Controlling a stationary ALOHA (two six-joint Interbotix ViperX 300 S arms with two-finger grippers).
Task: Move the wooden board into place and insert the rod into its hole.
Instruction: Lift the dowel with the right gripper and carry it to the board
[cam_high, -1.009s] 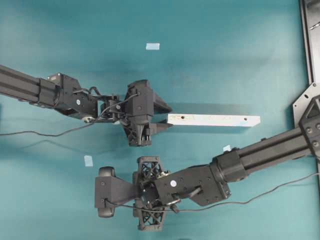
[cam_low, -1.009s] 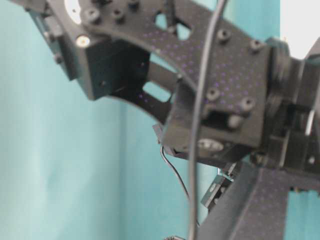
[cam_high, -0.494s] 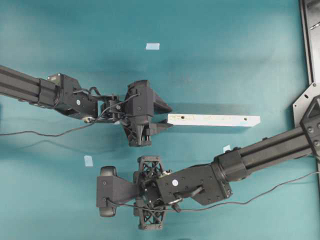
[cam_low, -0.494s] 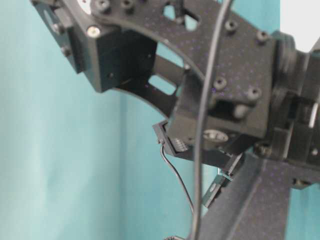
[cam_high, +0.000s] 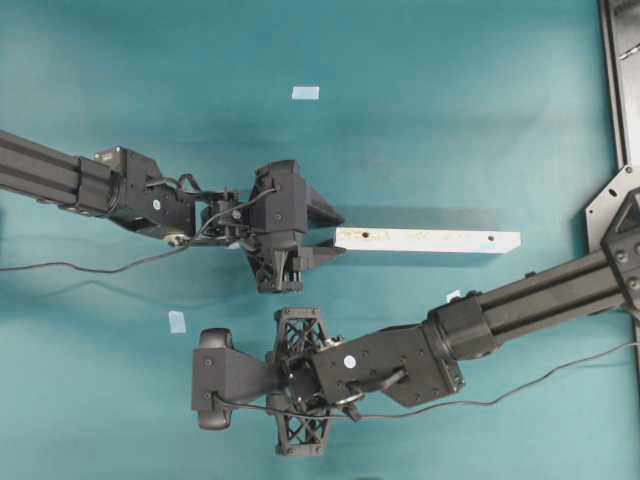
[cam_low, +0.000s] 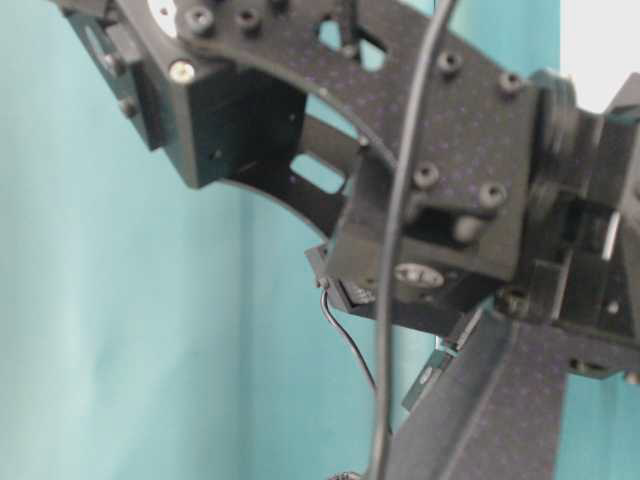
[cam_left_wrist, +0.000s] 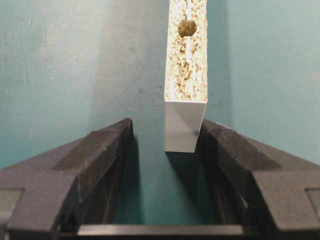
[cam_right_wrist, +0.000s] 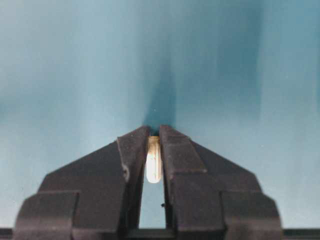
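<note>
The left arm reaches in from the left edge of the overhead frame, its left gripper (cam_high: 325, 235) pointing right at the end of the wooden board (cam_high: 427, 240), which lies flat mid-frame. In the left wrist view its jaws stand apart, the board's white end (cam_left_wrist: 185, 125) between them, against the right finger. The right arm crosses low, pointing left; the right gripper (cam_right_wrist: 154, 150) is clamped on the rod (cam_right_wrist: 153, 162), near the bottom centre.

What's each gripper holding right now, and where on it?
Right gripper is shut on the rod, pinched along its sides near the fingertips. Left gripper is open around the wooden board's end, not clamped.
</note>
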